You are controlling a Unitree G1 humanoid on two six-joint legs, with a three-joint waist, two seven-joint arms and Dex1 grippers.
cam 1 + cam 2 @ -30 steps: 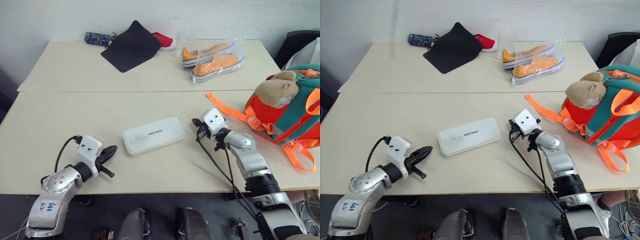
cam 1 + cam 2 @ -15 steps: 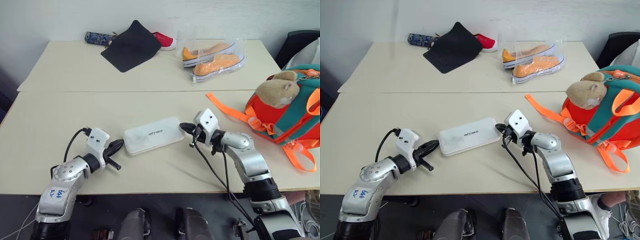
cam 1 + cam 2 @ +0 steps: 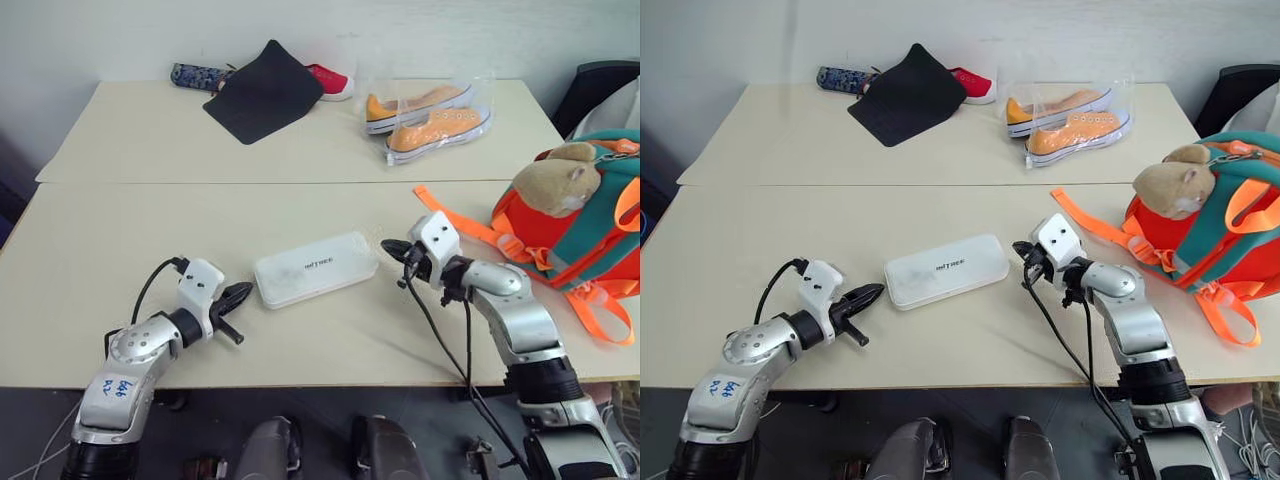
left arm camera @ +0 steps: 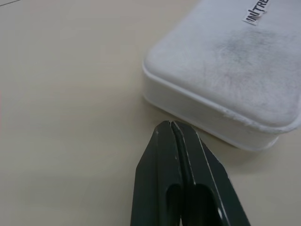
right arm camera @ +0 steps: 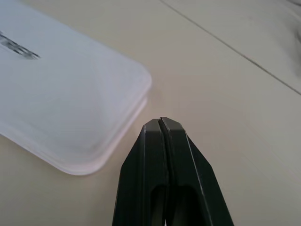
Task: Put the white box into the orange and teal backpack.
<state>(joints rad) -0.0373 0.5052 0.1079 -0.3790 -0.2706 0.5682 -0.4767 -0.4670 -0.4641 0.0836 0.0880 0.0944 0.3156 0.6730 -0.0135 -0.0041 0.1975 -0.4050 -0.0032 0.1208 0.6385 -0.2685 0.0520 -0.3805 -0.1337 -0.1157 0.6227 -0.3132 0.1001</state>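
Bare beige tabletop [image 3: 130,240] lies open around the flat white plastic box [image 3: 315,269] (an orange backpack strap [image 3: 455,222] trails nearby on the right).

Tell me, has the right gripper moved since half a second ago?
Yes. The right gripper, fingers shut, has drawn back from the end of the white box, toward the orange and teal backpack.

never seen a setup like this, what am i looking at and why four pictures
A humanoid robot with two arms stands at a table. Two pictures come from cameras on its head; the two close-ups come from cameras on its wrists, looking along the black fingers. The left gripper and the right gripper are both shut and hold nothing, one at each end of the white box. To the robot's right lies the orange and teal backpack. Farther back lie bagged orange sneakers and a black cloth.
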